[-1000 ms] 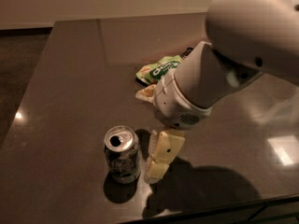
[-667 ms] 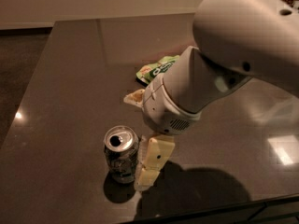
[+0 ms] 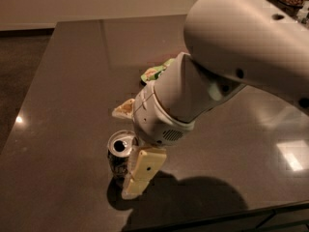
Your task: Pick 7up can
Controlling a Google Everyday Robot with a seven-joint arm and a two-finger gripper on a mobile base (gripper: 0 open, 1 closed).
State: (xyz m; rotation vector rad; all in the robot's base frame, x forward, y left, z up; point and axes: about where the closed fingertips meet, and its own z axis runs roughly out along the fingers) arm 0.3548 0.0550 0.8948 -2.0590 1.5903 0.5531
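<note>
Your claw hangs low near the table's front edge, just beside the 7up can (upright, its shiny top showing). You cannot tell whether the claw is wide or narrow. A green snack bag lies behind the arm.

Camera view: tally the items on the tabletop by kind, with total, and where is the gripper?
Drink cans: 1, the 7up can
Snack packets: 2, green snack bag and tan packet, both partly hidden by the arm
Total: 3
Gripper: 1, low beside the 7up can
</note>
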